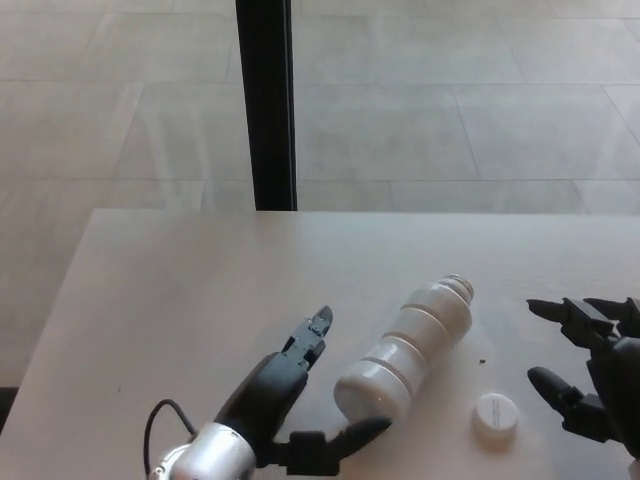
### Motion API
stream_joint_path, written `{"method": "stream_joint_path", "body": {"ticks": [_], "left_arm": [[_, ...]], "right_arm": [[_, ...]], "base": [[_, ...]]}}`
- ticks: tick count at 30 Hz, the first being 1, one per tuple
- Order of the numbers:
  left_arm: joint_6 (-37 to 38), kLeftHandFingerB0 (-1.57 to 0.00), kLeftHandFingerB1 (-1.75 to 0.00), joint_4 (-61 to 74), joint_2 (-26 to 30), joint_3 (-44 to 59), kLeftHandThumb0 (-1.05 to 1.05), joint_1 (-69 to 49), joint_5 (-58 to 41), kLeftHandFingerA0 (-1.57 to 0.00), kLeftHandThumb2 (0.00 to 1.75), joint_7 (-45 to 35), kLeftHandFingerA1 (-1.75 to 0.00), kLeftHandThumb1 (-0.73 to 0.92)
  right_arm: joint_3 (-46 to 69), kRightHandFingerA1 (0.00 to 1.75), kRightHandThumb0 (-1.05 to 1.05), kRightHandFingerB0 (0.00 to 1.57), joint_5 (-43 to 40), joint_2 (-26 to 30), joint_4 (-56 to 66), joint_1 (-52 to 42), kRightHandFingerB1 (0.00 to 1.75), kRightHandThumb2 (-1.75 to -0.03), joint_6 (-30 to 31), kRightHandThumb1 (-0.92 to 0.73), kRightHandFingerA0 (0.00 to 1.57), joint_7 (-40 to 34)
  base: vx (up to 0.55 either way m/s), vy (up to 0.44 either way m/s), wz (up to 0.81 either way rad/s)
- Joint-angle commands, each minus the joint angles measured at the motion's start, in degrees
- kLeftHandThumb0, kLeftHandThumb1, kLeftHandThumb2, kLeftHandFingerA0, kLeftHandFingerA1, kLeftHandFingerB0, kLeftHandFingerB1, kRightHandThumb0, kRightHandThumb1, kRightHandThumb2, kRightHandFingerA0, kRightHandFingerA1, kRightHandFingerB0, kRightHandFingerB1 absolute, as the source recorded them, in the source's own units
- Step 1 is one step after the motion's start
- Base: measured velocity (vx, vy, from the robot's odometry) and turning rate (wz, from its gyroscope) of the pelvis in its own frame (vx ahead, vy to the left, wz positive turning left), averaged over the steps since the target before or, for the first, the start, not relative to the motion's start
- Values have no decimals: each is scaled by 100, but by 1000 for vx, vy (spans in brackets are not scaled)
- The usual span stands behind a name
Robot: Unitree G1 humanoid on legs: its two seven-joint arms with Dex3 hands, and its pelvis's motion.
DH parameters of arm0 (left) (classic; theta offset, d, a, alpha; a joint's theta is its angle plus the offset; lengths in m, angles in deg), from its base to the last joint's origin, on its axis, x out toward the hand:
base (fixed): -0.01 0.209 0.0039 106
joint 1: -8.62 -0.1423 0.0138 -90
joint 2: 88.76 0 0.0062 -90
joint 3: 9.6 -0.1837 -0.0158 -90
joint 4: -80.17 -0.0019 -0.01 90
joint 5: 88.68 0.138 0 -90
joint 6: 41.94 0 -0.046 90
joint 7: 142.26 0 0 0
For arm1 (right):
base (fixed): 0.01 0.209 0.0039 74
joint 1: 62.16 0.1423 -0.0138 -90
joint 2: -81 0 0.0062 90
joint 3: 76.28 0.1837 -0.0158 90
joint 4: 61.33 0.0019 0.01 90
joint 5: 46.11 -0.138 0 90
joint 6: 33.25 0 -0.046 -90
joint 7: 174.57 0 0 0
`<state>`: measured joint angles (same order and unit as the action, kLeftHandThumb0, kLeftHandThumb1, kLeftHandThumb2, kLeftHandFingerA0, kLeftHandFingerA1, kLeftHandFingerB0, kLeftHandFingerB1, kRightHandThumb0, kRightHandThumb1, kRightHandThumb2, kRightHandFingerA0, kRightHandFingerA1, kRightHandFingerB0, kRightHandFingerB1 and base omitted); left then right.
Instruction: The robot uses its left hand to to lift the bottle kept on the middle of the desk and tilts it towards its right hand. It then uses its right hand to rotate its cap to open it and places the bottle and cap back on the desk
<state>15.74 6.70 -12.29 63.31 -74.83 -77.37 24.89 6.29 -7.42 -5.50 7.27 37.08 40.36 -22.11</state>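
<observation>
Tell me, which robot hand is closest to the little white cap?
The right hand, the one coming in from the picture's right edge. The cap lies on the desk just beside it, while the left hand sits on the far side of the toppled bottle.

A: Colours at centre? 
B: White ribbed bottle (pixel 410 345); white cap (pixel 495 416) at four o'clock, on a pale beige desk (pixel 180 300).
A: Elsewhere?
B: Black hands: left hand (pixel 305 400), right hand (pixel 590 375); black post (pixel 266 100) at twelve o'clock; grey tiled floor (pixel 450 90).
</observation>
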Motion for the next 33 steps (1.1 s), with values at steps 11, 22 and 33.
{"method": "stream_joint_path", "body": {"ticks": [11,22,33], "left_arm": [[1554,0,0,-311,2157,3911,-87,-1440,-1695,0,61,-1438,0,69],[2502,0,0,-2456,2142,5744,-72,-2771,-2134,0,68,-1428,0,72],[2593,0,0,-5401,1244,7293,-72,-2664,-3356,0,84,-707,0,68]], "right_arm": [[1999,77,-68,44,-1521,1515,160,-711,35,-61,-230,-74,11,814],[4175,64,-86,20,-2751,1990,-1352,-857,58,-103,129,-64,1,706],[5815,82,-83,18,-4203,1464,-3743,-696,55,-63,177,-78,0,943]], "base": [[0,0,0],[0,0,0],[0,0,0]]}}
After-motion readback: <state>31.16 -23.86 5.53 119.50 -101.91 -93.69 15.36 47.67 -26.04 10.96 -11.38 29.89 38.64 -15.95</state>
